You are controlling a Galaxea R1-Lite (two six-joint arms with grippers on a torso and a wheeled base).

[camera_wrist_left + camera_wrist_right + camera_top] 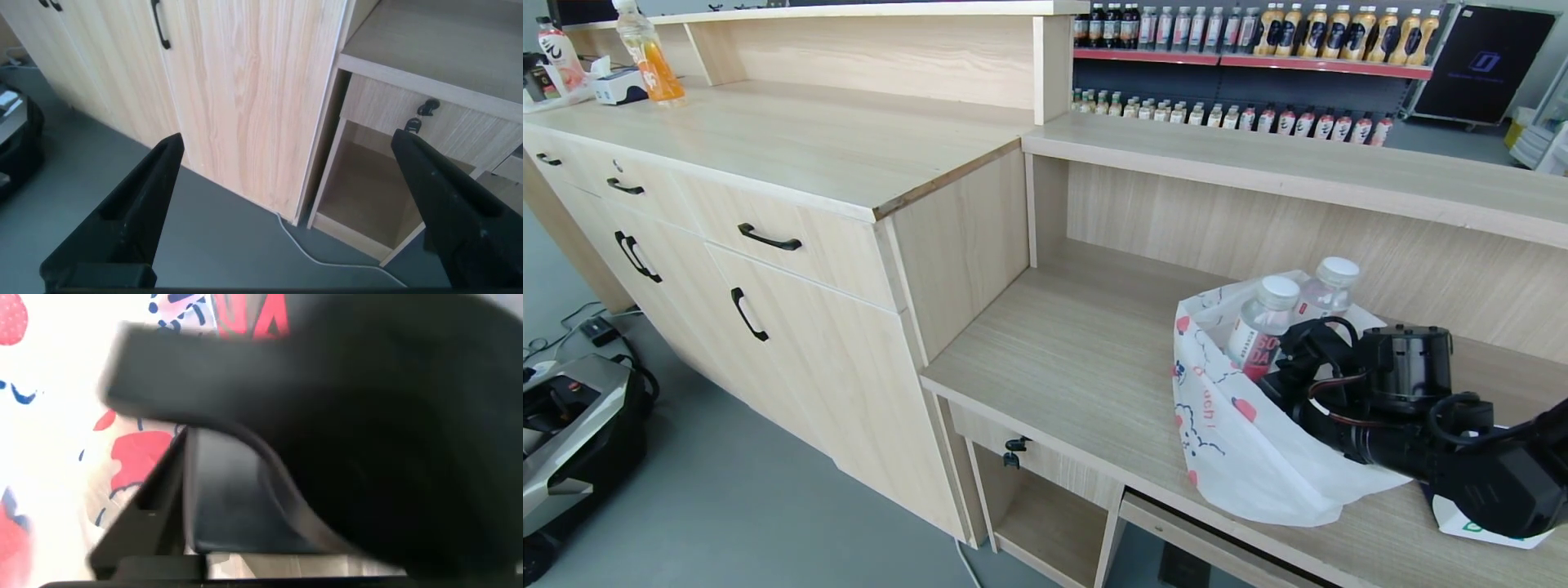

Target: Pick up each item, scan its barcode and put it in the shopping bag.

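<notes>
shopping bag (1241,441) sits near table's (1078,359) front edge, mouth open, two bottles (1262,327) upright inside. right hand (1294,363) at bag mouth beside them, likely for drop-off; mostly open; cannot tell if still moving. left hand (286,147) spread wide, empty, parked low by cupboard (245,98).

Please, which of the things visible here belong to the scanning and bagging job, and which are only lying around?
Belong to the job:
shopping bag
front bottle and rear bottle, both standing in the bag
perhaps the orange drink bottle on the far counter, not yet bagged

Only lying around:
shelf bottles behind the counter
white and blue box beside the orange drink bottle
</notes>
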